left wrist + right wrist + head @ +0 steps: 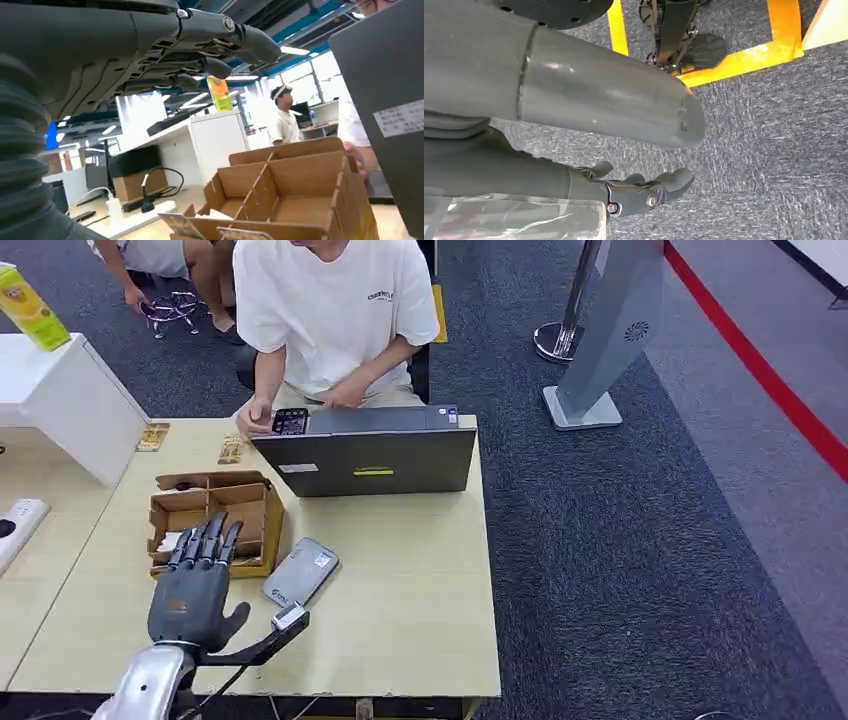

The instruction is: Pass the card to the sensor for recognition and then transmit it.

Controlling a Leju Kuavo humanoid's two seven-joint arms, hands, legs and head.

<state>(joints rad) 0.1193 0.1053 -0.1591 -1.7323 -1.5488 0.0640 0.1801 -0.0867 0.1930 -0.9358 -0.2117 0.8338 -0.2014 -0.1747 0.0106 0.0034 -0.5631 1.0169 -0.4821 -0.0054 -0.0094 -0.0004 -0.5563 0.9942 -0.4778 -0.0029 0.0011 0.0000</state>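
The card (172, 540) lies pale in the front-left cell of the box (262, 530), and my left robot hand (195, 585) hovers just over it, fingers straight and a little spread, holding nothing. A careless reach could catch a cardboard divider and drag the light box, or press the flat card down instead of lifting it. The sensor (301, 572) sits just beside the box; a sweep could knock it. My right robot hand (644, 192) hangs over the floor, fingers open and nearly straight, empty.
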